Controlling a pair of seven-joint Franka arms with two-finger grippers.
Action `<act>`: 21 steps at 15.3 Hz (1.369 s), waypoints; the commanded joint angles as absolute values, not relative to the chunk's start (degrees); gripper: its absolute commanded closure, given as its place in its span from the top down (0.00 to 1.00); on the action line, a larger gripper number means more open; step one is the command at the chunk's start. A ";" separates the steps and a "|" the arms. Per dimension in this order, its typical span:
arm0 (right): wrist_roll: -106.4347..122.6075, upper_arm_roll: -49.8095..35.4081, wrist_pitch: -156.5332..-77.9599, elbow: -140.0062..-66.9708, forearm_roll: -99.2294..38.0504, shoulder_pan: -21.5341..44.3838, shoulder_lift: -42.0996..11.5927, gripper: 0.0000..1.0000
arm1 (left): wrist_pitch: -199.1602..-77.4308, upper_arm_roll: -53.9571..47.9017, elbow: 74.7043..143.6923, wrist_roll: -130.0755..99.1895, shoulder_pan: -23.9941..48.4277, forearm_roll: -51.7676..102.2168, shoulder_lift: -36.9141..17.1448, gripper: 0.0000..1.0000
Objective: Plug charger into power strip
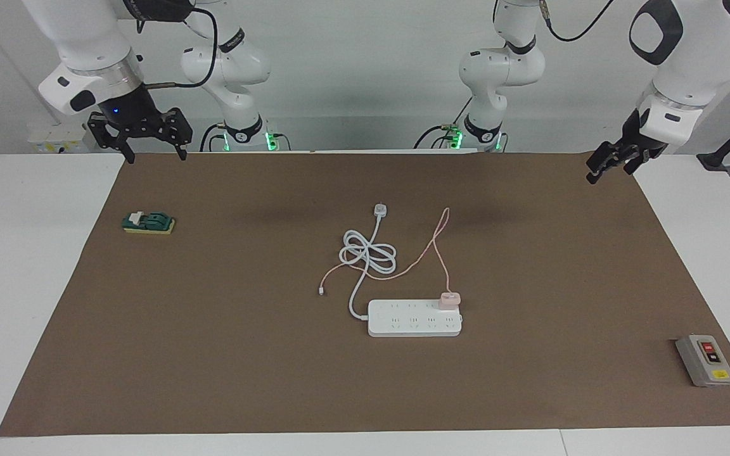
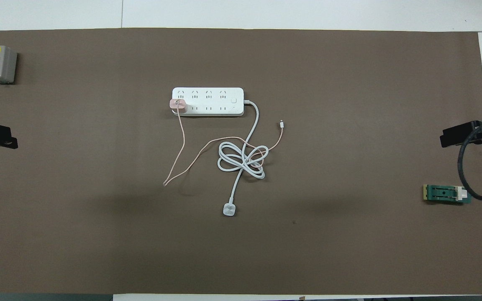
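The charger (image 1: 450, 300) is seated in the power strip (image 1: 414, 318), in the end socket of the row nearer to the robots, at the strip's end toward the left arm's end of the bench. The power strip lies flat near the middle of the brown mat (image 1: 225, 354), its long side parallel to the mat's long edges.

The charger's thin pink cable (image 1: 443, 247) runs from the charger toward the robots, bends back, and crosses the coiled white cord (image 1: 368, 253); its free connector lies on the mat, clear of the strip. The white cord leaves the strip at the end toward the right arm's end, forms a loose coil nearer to the robots than the strip, and ends in a round white plug (image 1: 380, 209) lying on the mat.

The left gripper (image 1: 612, 166) hangs above the middle of the mat's short edge at the left arm's end, jaws spread wide, holding nothing. The right gripper (image 1: 149, 149) hangs above the middle of the mat's short edge at the right arm's end, jaws spread wide, holding nothing. Both grippers are well apart from the charger and the strip.

A grey switch box (image 1: 705, 360) sits near the mat corner farthest from the robots at the left arm's end. A green switch block (image 1: 148, 222) sits near the mat's short edge at the right arm's end.
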State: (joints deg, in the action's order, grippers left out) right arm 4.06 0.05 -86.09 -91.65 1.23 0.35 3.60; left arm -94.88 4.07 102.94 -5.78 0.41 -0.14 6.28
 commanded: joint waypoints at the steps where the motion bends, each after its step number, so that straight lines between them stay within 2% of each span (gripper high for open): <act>1: 3.34 -0.62 -85.96 -93.08 0.88 -0.44 4.83 1.00 | -95.81 3.60 106.78 -1.85 -1.31 -0.97 10.80 1.00; 4: 3.34 -0.62 -85.96 -92.99 0.88 -0.44 4.83 1.00 | -91.42 3.60 103.20 -1.93 -1.84 -0.97 8.62 1.00; 11: 3.34 -0.62 -85.96 -92.99 0.88 -0.44 4.83 1.00 | -92.29 3.52 101.79 -2.72 -1.32 -0.79 8.35 1.00; 14: 3.34 -0.62 -85.96 -92.99 0.88 -0.44 4.83 1.00 | -91.32 3.34 98.27 -4.04 -0.53 -0.53 5.63 1.00; 21: 3.34 -0.62 -85.87 -92.99 0.88 -0.44 4.83 1.00 | -92.55 2.99 98.61 -4.04 0.26 0.17 5.27 1.00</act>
State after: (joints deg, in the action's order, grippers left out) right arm 4.06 0.05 -86.09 -91.66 1.23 0.35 3.60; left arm -92.68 2.51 99.96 -3.20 -0.86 -0.05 5.95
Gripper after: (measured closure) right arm 0.000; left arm 0.000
